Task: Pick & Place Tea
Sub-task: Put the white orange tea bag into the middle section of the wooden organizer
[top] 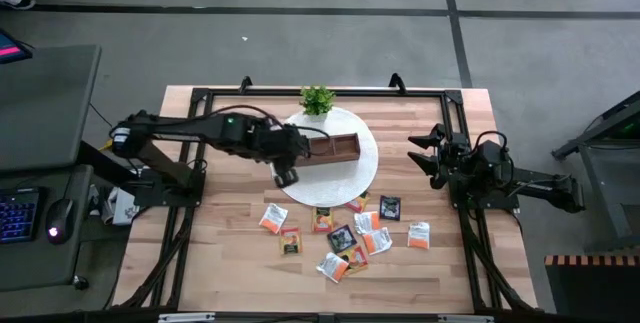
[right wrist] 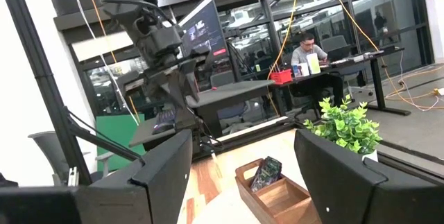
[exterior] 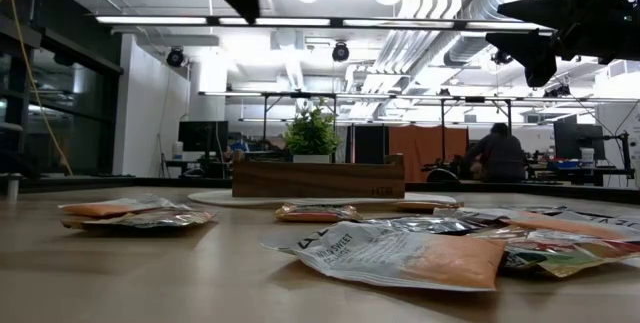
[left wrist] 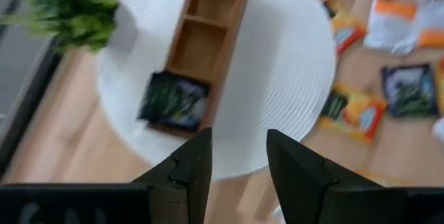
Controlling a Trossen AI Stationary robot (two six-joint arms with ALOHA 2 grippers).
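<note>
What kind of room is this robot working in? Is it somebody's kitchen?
Not a kitchen; it looks like a robotics lab or open-plan workshop. Behind the wooden table are desks with a monitor and a person seated at work. Overhead run strip lights and bare ducts, and the floor is plain concrete.

Round woven mat [top: 368,168]: white, finely ribbed.
Three-compartment wooden tray [left wrist: 208,37]: mid-brown, paler inside.
Flat square sachet resting on the tray's end [left wrist: 173,100]: dark green-black.
Loose flat sachets on the table [top: 345,238]: orange, white and dark.
Small potted plant [top: 317,99]: bright green.
Plank table top [top: 230,253]: pale wood.
</note>
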